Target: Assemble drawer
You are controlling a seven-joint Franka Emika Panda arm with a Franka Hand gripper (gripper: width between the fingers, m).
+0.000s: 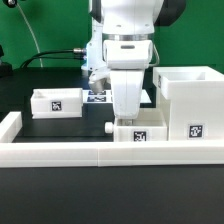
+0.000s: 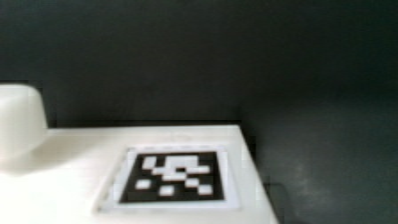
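The tall white housing stands at the exterior view's right, with a tag on its front. One small white tray sits at the left. A second small tray sits against the border wall, next to the housing. My gripper is lowered right onto this second tray, and its fingertips are hidden by the hand and the tray. The wrist view shows a white tagged face of the tray very close up, and a white rounded part beside it. No fingers show there.
The long low white border wall runs along the front and up the left side. The marker board lies behind the arm on the black table. Cables hang at the back left.
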